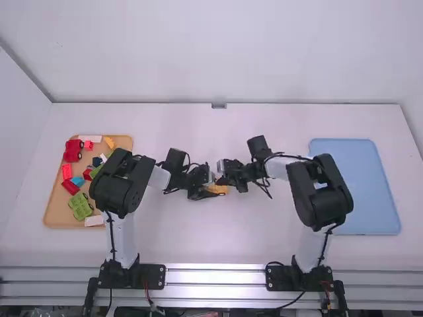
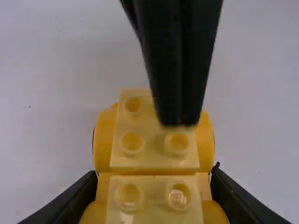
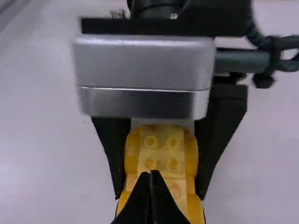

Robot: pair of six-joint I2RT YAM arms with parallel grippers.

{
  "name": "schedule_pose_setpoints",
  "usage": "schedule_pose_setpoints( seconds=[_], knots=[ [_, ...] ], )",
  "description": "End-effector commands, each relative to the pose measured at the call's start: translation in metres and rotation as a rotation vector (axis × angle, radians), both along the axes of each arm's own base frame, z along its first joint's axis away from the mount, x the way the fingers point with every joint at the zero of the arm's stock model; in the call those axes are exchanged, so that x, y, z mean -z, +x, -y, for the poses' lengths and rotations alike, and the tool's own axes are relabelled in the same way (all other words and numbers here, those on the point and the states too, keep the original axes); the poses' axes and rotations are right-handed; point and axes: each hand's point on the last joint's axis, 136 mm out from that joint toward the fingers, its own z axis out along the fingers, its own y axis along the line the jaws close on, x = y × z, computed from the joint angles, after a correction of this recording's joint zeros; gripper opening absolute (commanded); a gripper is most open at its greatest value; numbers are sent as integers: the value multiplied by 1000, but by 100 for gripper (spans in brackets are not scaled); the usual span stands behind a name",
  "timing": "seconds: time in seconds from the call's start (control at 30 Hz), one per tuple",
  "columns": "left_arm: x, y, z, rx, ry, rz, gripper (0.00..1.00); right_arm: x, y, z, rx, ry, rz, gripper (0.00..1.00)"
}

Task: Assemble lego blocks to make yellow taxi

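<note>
Yellow blocks [image 2: 154, 198] are crowding nearest my left wrist camera, running off that view's bottom edge, with my closed right hand [image 1: 221, 179] hiding one stud. I'm counting two studded levels. My left hand [image 1: 214, 189] is gripping them near the counter's [image 1: 218, 231] middle. One tan tray [image 1: 55, 210], partly hidden by my left arm, is lying near the left edge, one blue tray [image 1: 373, 198] near the right; counter is stretching between both hands and the far edge.

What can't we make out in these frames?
- Left wrist view: one end of the yellow blocks, cut off by the frame edge; one stud, behind the right hand.
- High view: part of the brown tray, behind the left arm.
- Right wrist view: the blocks' underside, facing away.
</note>
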Motion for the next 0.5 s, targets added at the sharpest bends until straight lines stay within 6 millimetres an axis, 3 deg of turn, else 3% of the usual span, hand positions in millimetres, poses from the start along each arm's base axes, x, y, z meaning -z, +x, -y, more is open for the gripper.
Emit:
schedule_pose_setpoints(
  seconds=[0.0,0.2,0.47],
  knots=[
    [10,0,-4,-26,28,-35,41,33,6,7,86,-165,-56,0],
    [10,0,-4,-26,27,-35,40,55,0,12,111,-215,-124,0],
    [10,0,-4,-25,26,-34,37,80,-4,37,168,-243,-214,0]
  ],
)
